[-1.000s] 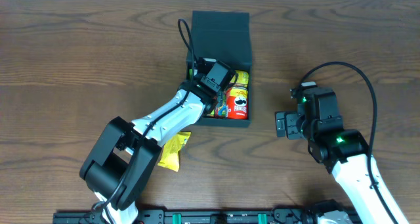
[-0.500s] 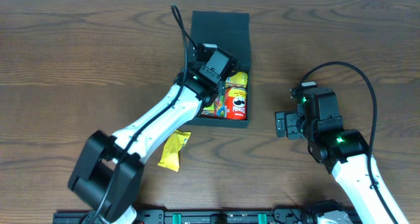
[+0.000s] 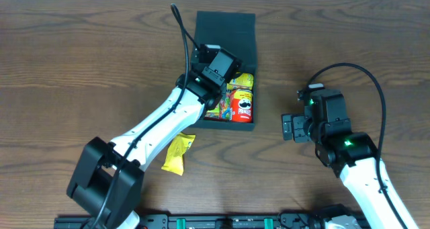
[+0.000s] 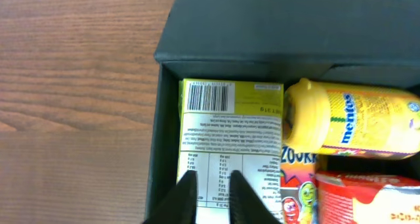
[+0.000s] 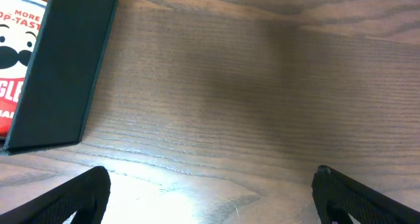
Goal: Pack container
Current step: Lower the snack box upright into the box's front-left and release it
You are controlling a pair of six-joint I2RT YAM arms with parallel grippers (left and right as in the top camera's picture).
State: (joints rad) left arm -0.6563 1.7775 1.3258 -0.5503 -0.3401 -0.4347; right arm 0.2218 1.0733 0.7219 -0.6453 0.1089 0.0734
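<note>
Scene: a dark wooden table (image 3: 67,68) is viewed from overhead, with two arms reaching in from the near edge.
Container: the dark green square box (image 3: 226,34) is placed at the far centre of the table, its flap lid laid open and back toward the far edge.
Container contents: a light-green carton (image 4: 230,132) is laid flat against the left wall, barcode uppermost; a yellow Mentos bottle (image 4: 348,122) is laid on its side just beside it, and a red Pringles can (image 3: 244,107) is lodged nearer the front wall. A multicoloured packet (image 4: 298,184) is partly seen between the carton and the can.
Left gripper: the left gripper (image 4: 214,196) is held over the open box, above the near end of the carton. The fingers (image 4: 187,199) are drawn close together, and nothing is seen gripped between them. Contact with the carton cannot be judged.
Right gripper: the right gripper (image 5: 210,204) is held well above bare wood to the right of the box, well apart from it. The jaws are spread wide and nothing is held.
Right wrist view: an outer wall of the box (image 5: 65,66) is seen at the left edge, with part of the can label above it.
Loose item: a yellow packet (image 3: 178,152) is left lying on the table, in front of the box and partly under the left arm.
</note>
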